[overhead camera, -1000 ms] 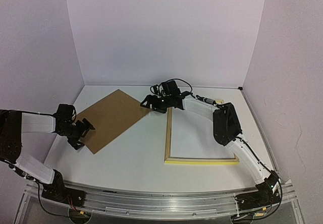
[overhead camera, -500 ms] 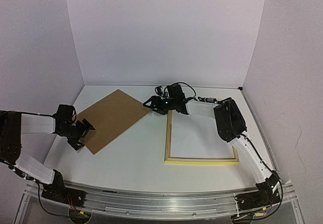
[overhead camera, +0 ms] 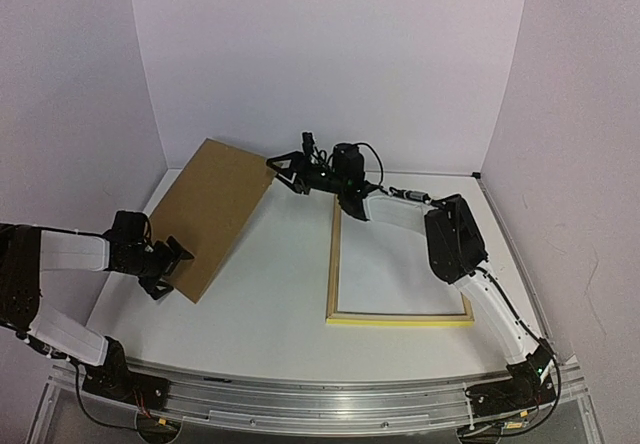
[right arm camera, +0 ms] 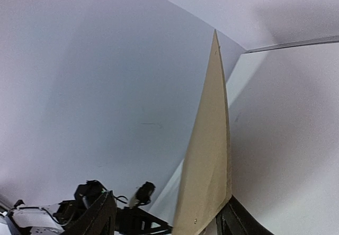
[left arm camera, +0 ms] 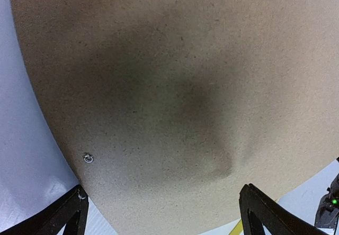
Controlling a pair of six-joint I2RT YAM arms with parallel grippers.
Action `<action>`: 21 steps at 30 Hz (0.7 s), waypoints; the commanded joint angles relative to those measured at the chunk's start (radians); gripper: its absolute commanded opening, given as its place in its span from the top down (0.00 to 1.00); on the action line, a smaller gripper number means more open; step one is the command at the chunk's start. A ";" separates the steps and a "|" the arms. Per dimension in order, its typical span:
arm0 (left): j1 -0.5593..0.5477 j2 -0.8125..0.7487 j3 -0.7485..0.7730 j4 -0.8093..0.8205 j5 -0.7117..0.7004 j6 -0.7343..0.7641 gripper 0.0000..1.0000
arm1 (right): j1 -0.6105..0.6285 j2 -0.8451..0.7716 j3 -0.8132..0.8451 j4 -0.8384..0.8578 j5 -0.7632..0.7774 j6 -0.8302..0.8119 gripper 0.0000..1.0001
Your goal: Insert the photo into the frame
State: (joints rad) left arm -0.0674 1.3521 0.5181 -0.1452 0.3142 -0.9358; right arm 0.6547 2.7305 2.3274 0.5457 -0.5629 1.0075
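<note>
From above, my right gripper (overhead camera: pixel 278 168) is closing on the far corner of the brown backing board (overhead camera: pixel 212 212), tilting it up left of the frame (overhead camera: pixel 398 316), which lies flat on the table (overhead camera: pixel 270 314). My left gripper (overhead camera: pixel 172 269) gapes at the board's near edge.

My left wrist view fills with board between 2 spread fingers (left arm camera: pixel 69 216).

My right wrist view shows the board edge-on between my fingers (right arm camera: pixel 100 214).

Brown backing board (overhead camera: pixel 213 214) — now tilted up, right gripper (overhead camera: pixel 285 171) raised

even soft light, dark shadow blotch on board (left arm camera: pixel 175 102), wrist views blurry.
</note>
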 commanded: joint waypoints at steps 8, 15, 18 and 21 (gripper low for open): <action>-0.021 0.025 -0.039 0.023 0.145 0.086 0.01 | 0.144 -0.012 0.066 -0.018 0.029 -0.063 0.66; -0.021 -0.038 -0.029 -0.030 0.113 0.109 0.00 | 0.163 -0.122 -0.042 -0.143 0.160 -0.196 1.00; -0.021 -0.115 -0.002 -0.079 0.093 0.122 0.00 | 0.171 -0.176 -0.078 -0.166 0.200 -0.230 1.00; -0.021 -0.226 0.063 -0.205 0.004 0.136 0.00 | 0.171 -0.245 -0.133 -0.190 0.239 -0.253 1.00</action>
State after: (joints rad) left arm -0.0854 1.2658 0.4979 -0.2015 0.4105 -0.8364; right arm 0.8059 2.6694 2.2285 0.3740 -0.3960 0.8939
